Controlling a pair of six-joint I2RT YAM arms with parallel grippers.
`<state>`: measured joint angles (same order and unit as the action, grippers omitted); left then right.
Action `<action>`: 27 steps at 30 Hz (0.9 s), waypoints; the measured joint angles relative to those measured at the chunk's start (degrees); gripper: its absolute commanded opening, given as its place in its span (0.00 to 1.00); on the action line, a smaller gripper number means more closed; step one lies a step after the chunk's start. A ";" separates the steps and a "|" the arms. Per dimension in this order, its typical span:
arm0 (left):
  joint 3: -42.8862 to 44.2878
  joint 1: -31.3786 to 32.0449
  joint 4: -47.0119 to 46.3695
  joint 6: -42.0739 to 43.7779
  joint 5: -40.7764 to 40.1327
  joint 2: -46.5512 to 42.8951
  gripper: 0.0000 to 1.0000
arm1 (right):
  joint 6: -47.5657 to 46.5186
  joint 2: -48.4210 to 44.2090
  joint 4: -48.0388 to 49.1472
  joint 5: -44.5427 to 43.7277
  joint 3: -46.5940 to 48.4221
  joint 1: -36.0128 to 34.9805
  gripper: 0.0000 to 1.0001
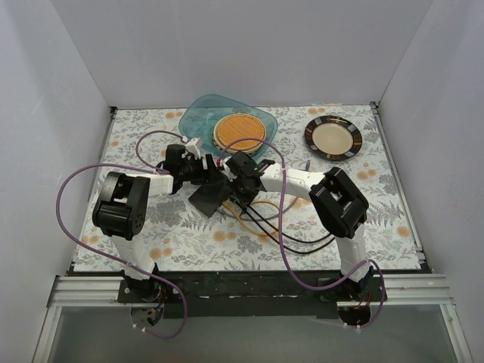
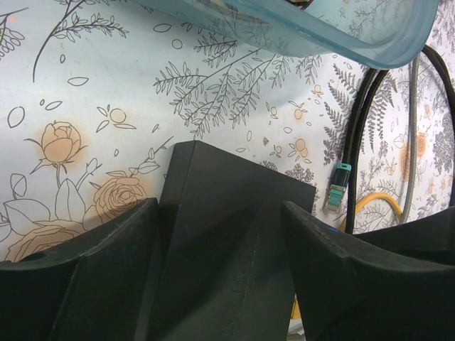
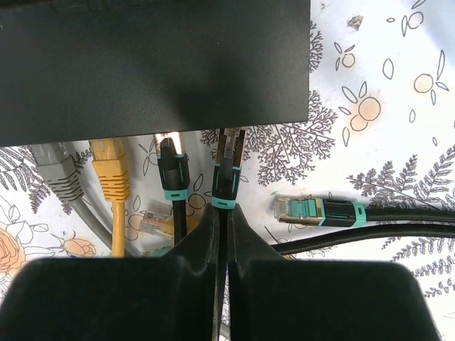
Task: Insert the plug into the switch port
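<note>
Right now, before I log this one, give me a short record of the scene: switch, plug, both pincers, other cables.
switch: flat black box between the two arms
left pincer: fingers against both sides of the switch
right pincer: shut on the plug
plug: black, teal collar, tip at the switch's edge; whether seated is unclear
along the same edge: grey plug, yellow plug, second black plug
loose plug: lying flat on the table

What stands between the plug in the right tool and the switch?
Nothing visible. The plug in the right tool points straight at the switch edge, its tip there; other plugs sit beside it.
</note>
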<state>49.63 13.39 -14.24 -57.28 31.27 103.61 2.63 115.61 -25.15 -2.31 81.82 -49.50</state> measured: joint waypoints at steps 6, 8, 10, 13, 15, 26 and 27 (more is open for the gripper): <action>0.02 0.11 0.11 1.05 -0.48 0.11 0.60 | 0.85 -0.04 0.24 0.15 -0.11 0.35 0.01; 0.04 0.11 0.13 1.49 -0.52 0.20 0.58 | 1.25 -0.20 0.68 0.59 -0.37 0.52 0.01; 0.07 0.11 0.13 1.92 -0.59 0.24 0.57 | 1.44 -0.28 1.11 0.94 -0.59 0.72 0.01; 0.66 0.11 0.28 2.29 -0.48 0.81 0.56 | 1.42 -0.31 1.66 1.01 -0.72 0.96 0.01; 1.20 0.11 0.35 2.56 -0.39 1.31 0.56 | 1.33 -0.52 2.64 0.98 -1.22 1.16 0.01; 2.97 0.52 0.24 4.74 -0.57 2.93 0.55 | -0.04 -1.77 7.17 2.12 -4.04 1.99 0.01; 2.97 0.59 0.22 4.85 -0.74 2.93 0.56 | -0.11 -1.79 7.17 2.19 -4.07 2.01 0.01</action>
<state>52.60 13.98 -14.02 -52.42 30.52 106.54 2.52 113.82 -17.98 -0.12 77.76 -47.48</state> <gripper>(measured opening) 0.556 0.043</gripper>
